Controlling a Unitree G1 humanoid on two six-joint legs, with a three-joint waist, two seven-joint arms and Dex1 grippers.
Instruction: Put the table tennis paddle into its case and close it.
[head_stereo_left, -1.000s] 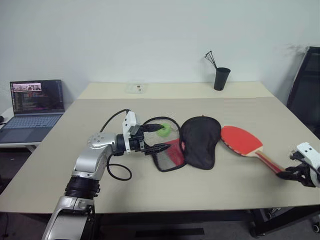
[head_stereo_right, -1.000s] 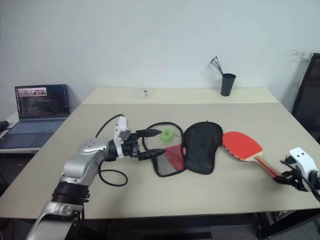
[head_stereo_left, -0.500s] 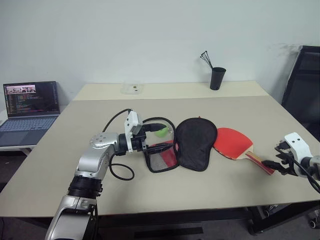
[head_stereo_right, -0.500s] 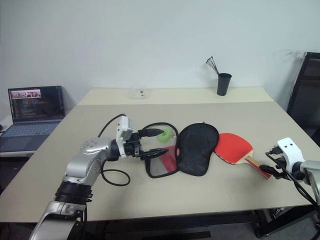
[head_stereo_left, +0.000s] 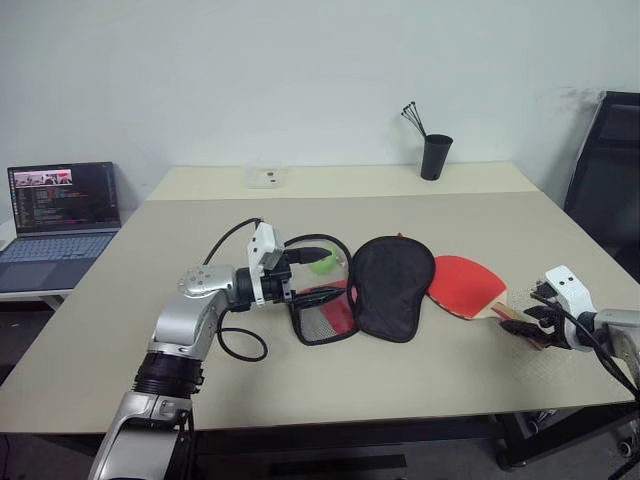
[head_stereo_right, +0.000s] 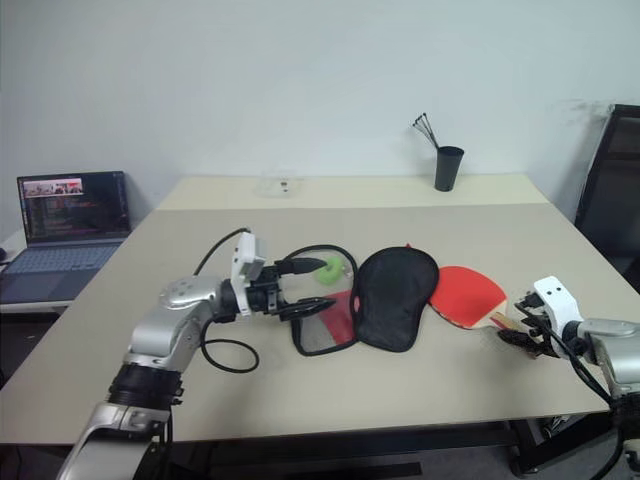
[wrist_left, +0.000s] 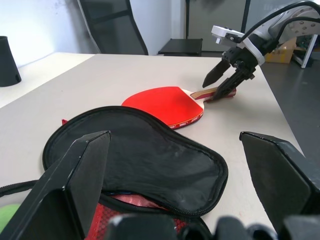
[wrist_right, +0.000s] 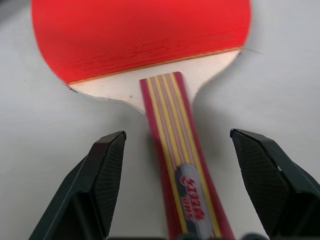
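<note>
The left arm reaches out over the beige table (head_stereo_left: 300, 380) with its forearm bent across toward the middle, so the left gripper (head_stereo_left: 318, 274) points level and sideways at the case (head_stereo_left: 388, 288). Its fingers (wrist_left: 75, 185) stand wide apart and hold nothing; in the left wrist view they frame the case's black flap without touching it. A black cable loops from the wrist down onto the table.

The case lies flat near the table's centre. Its black side faces up, and at the end nearest the left gripper the red inside and the black mesh pocket (head_stereo_left: 318, 320) show. A small round green thing (head_stereo_left: 322, 263) sits within the rim of that open end.

The paddle (head_stereo_left: 465, 285) lies flat on the table, red face up, just to the right of the case, with its blade edge right beside the case's rim, perhaps slightly under it. Its handle (wrist_right: 177, 165) points away from the case toward the right edge of the table.

The right arm comes in low from the right edge, wrist tilted downward, and the right gripper (head_stereo_right: 522, 336) sits over the handle's end. Its fingers (wrist_right: 107, 175) are spread, one on each side of the handle, with clear gaps to the wood, so nothing is gripped.

At the table's far side stand a black cup (head_stereo_left: 435, 156) with thin sticks and a small clear box (head_stereo_left: 266, 177). A laptop (head_stereo_left: 60, 215) is open on a lower surface to the left.
</note>
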